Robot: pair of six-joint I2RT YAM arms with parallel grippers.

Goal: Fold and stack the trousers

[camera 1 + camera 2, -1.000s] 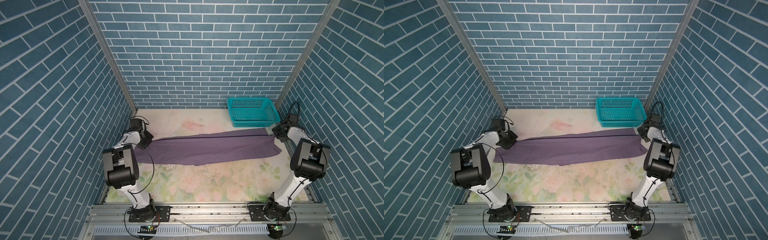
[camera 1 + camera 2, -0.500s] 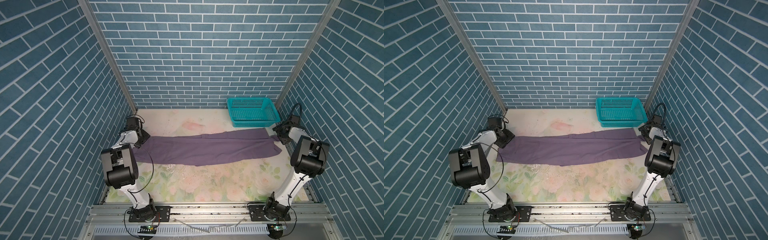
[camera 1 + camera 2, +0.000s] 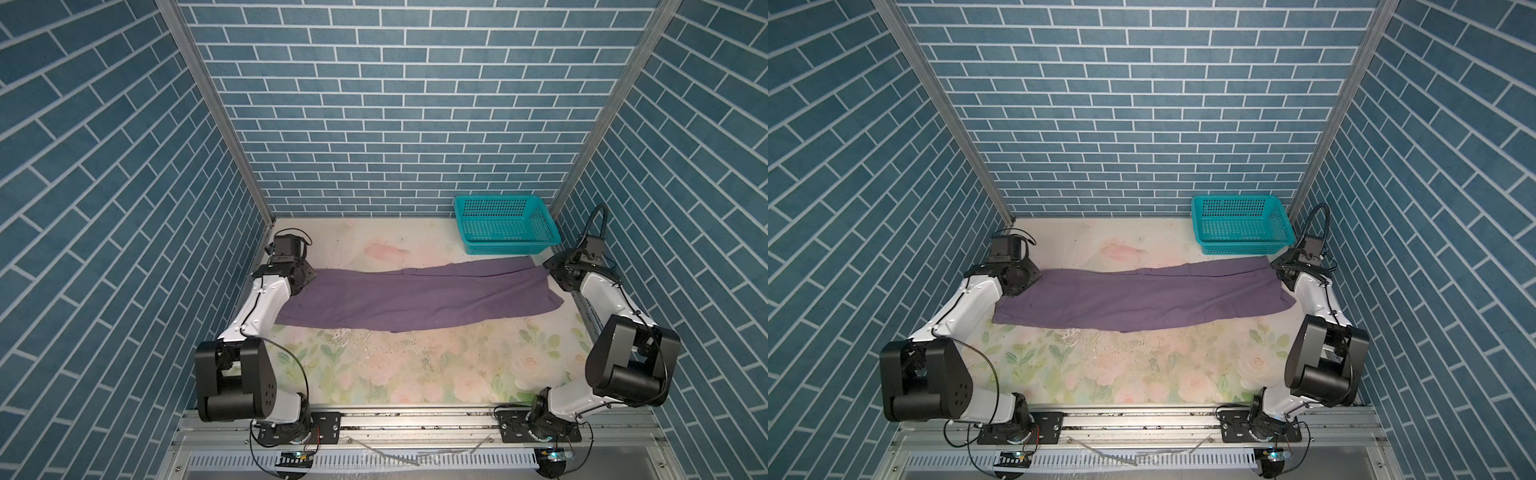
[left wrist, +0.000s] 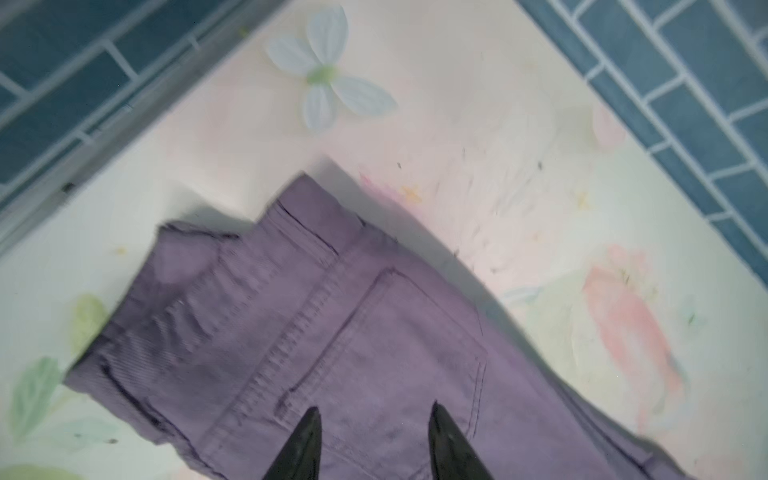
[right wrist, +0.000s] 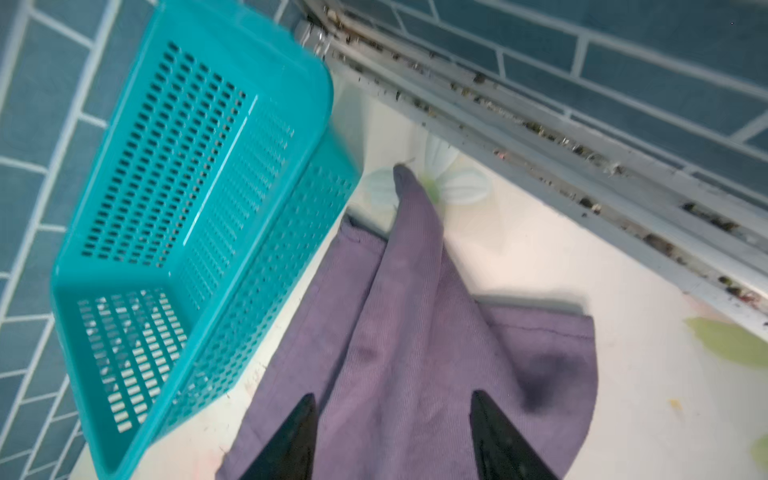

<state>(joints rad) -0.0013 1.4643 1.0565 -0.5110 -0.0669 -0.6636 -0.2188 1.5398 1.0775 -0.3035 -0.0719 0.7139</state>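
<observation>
Item: 1 pair of trousers [image 3: 415, 297], flat across the far table [image 3: 415, 374], waistband end below your left gripper [image 4: 374, 419], hems beside the basket [image 5: 166, 208] below your right gripper [image 5: 392, 409], both grippers' jaws apart and empty; pinch all layers squarely before folding.

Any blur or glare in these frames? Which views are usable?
Left wrist view: motion-blurred, with the stitching on the trousers and the print on the table smeared. Right wrist view: sharper, mesh holes of the basket distinct, and one dark patch on the cloth, likely shadow. Both top views: sharp, evenly lit, no glare.
</observation>
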